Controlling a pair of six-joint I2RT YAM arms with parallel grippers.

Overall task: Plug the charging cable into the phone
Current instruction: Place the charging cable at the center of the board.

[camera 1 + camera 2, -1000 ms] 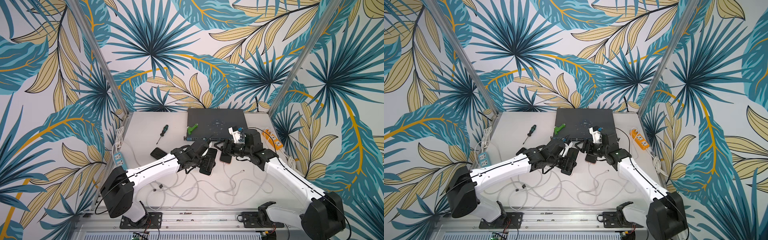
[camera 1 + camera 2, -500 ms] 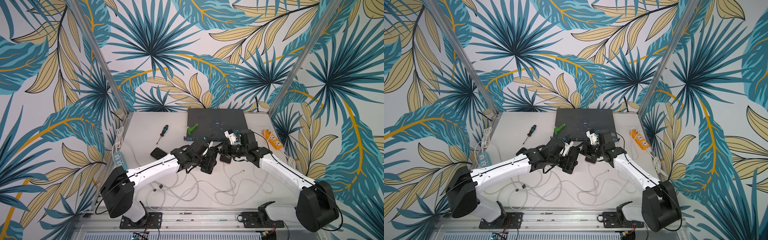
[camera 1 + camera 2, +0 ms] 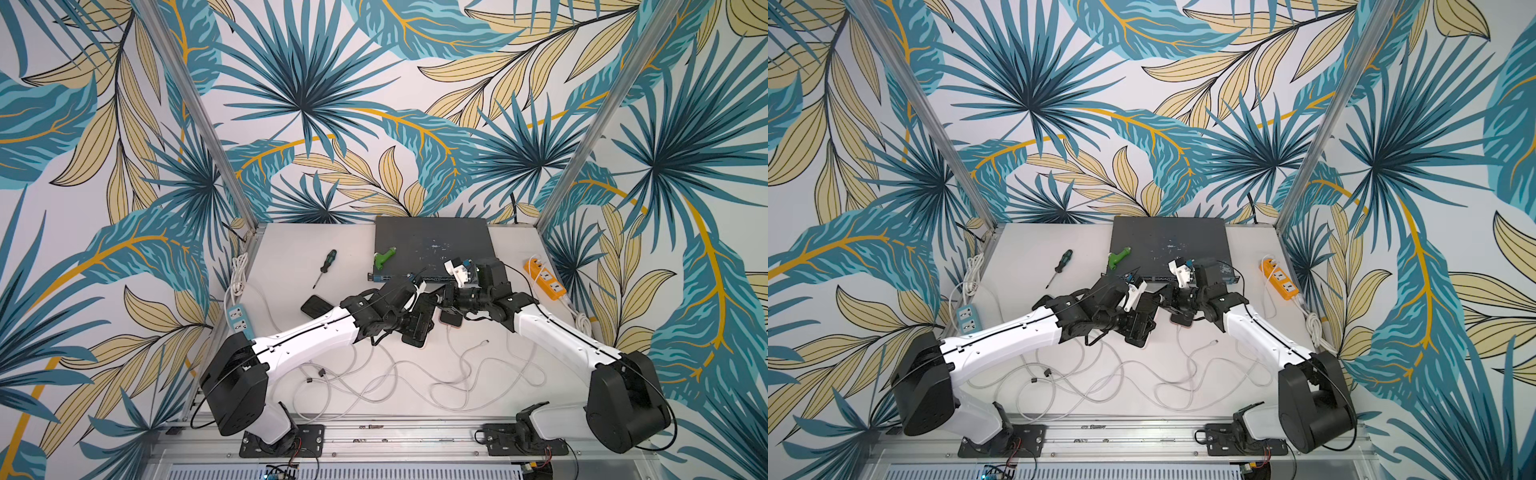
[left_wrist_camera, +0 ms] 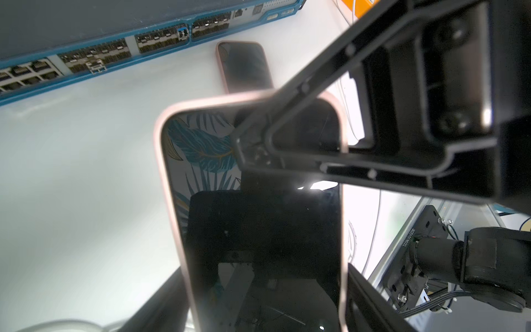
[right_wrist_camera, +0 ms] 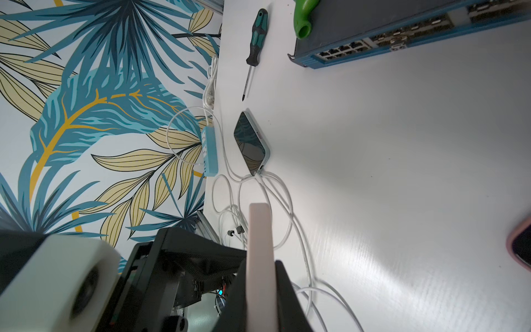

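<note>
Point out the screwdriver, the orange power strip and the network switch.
screwdriver (image 3: 324,269), in a top view, where handle meets shaft
orange power strip (image 3: 545,277), in a top view, on its socket face
network switch (image 3: 432,245), in a top view, on its dark lid

Held phone (image 4: 258,230) cut by edge; port hidden.

Both top views stare down from high at the whole table (image 3: 299,249); both wrist cams hug the pink phone (image 4: 258,230).
</note>
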